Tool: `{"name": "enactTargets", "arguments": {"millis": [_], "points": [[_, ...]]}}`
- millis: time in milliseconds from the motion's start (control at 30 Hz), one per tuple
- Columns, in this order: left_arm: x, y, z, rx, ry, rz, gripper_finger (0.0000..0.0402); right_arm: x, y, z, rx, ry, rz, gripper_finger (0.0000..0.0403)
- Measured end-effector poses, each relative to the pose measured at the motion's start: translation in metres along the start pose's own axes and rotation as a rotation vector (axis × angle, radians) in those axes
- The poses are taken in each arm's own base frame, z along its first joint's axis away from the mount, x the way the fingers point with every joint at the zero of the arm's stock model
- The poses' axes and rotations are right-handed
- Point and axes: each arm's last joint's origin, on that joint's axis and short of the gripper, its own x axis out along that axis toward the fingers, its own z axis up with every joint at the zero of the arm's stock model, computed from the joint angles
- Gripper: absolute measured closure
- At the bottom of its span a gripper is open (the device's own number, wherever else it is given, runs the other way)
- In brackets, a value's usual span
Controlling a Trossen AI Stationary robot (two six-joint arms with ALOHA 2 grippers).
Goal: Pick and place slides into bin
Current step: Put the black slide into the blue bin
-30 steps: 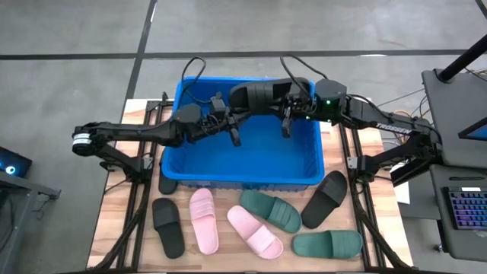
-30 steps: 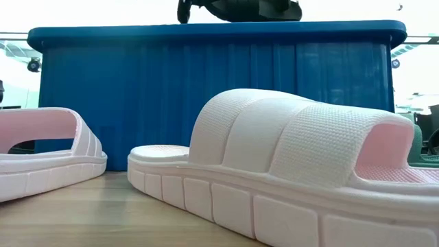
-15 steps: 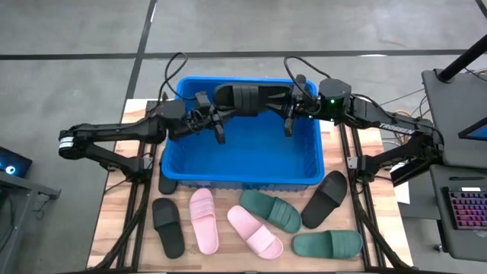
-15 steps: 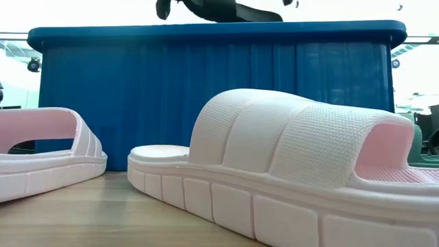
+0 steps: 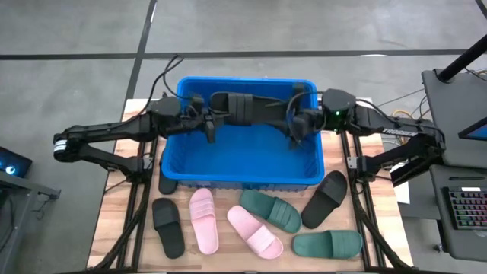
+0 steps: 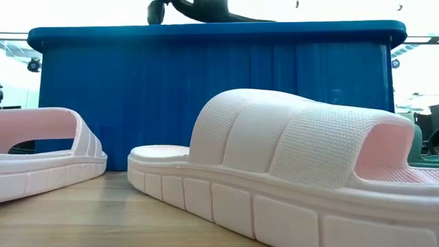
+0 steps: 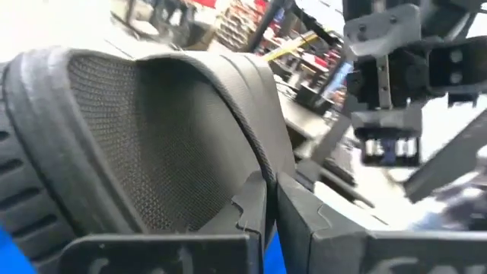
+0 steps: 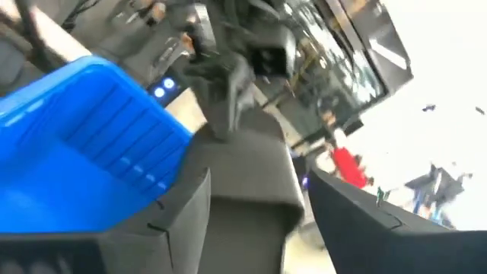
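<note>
Hanging over the far side of the bin (image 5: 308, 173), a black sandal (image 5: 247, 109) is held between the two arms, lying roughly level and lengthwise along the back wall. It sits above the rim, not yet down inside; from table height its dark shape (image 6: 206, 9) shows just over the blue top edge.

At one end the left gripper (image 5: 207, 122) is clamped on the sandal: its wrist camera shows both dark fingers (image 7: 304, 221) nearly closed together, pinching the edge of the wide mesh-lined strap (image 7: 144, 129). At the other end the right gripper (image 5: 295, 125) meets the sandal, and its wrist camera shows the fingers (image 8: 183, 221) standing wide apart with the dark sole between them, so I judge it is no longer gripping, though I can't be sure of contact.

The step in hand looks like passing the sandal between the grippers over the bin. What's called for next, I'd say, is for the right fingers to close on the sandal again, then the left ones to part.

Six more wait on the table in front of the bin: two black sandals (image 5: 169, 227), two pink ones (image 5: 202, 230) and two green ones (image 5: 272, 211), minus none yet taken.
</note>
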Motion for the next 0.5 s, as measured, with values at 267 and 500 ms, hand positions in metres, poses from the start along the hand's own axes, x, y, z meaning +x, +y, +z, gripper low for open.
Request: {"name": "enactTargets", "arguments": {"millis": [267,500], "points": [[0.007,0.006,-0.004,-0.191,0.132,-0.121,0.0402,0.009,0.011,0.004,-0.132,0.05,-0.007,0.0192],[0.007,0.005,-0.005,-0.237,0.211,-0.219,0.0402,0.009,0.022,0.008,-0.174,0.071,0.055,0.0193]]}}
